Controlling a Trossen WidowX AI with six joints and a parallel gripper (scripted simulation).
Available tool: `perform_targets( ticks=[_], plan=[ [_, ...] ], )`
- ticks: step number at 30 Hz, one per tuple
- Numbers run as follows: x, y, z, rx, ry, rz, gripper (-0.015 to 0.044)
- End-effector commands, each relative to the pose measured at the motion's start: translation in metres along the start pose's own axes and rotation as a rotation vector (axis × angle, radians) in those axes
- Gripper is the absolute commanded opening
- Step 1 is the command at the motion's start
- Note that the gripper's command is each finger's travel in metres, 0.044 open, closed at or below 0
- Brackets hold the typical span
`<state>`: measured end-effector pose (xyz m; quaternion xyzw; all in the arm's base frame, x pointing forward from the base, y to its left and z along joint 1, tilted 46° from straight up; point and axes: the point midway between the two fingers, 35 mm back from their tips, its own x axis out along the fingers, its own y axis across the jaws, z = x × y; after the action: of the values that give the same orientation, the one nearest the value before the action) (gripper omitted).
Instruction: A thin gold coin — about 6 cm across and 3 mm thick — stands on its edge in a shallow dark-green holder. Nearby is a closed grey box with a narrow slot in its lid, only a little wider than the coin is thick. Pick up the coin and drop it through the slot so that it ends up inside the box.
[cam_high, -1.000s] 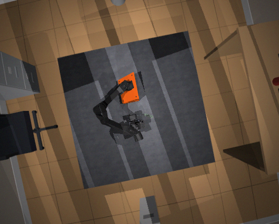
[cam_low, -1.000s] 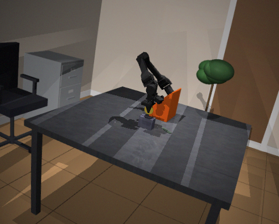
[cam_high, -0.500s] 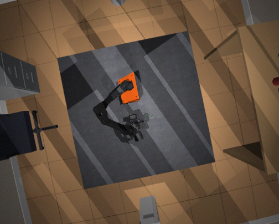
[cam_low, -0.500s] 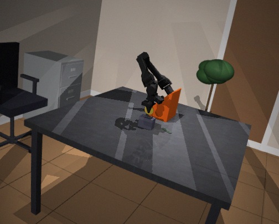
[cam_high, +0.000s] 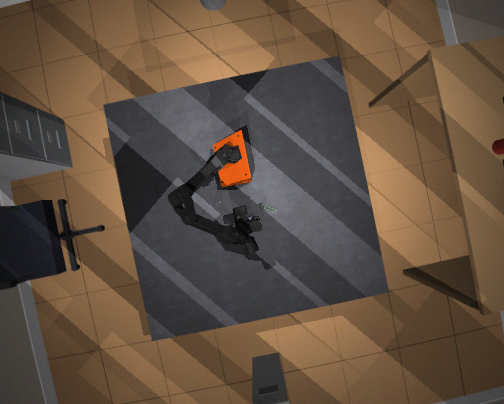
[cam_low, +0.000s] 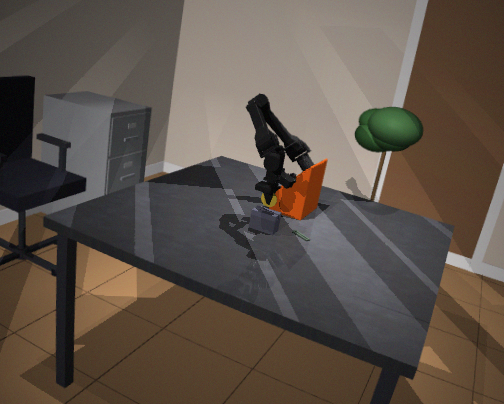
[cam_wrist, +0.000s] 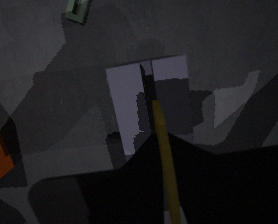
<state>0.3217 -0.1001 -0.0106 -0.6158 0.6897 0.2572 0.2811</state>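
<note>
My gripper (cam_low: 270, 198) (cam_wrist: 159, 139) is shut on the gold coin (cam_wrist: 163, 135) (cam_low: 272, 200), held edge-on. In the wrist view the coin's edge lines up with the dark narrow slot (cam_wrist: 147, 80) in the lid of the grey box (cam_wrist: 121, 100) (cam_low: 265, 221), and hangs just above it. In the side view the coin sits right over the box top. The dark-green holder (cam_wrist: 78, 10) (cam_low: 300, 235) (cam_high: 270, 208) lies empty on the table beside the box. In the overhead view the arm's wrist (cam_high: 245, 222) hides the box and the coin.
The arm's orange base plate (cam_high: 233, 161) (cam_low: 305, 190) stands just behind the box. The box and holder sit on a dark grey table (cam_low: 150, 220) (cam_high: 310, 150). An office chair, a filing cabinet and a plant stand off the table.
</note>
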Motion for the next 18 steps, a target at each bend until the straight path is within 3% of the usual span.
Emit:
perform_targets(
  ticks=[1, 18],
  plan=[
    [0.0027, 0.0005, 0.0002, -0.009, 0.001, 0.0, 0.0],
    [0.0092, 0.0024, 0.0003, -0.017, 0.001, 0.0, 0.0]
  ],
)
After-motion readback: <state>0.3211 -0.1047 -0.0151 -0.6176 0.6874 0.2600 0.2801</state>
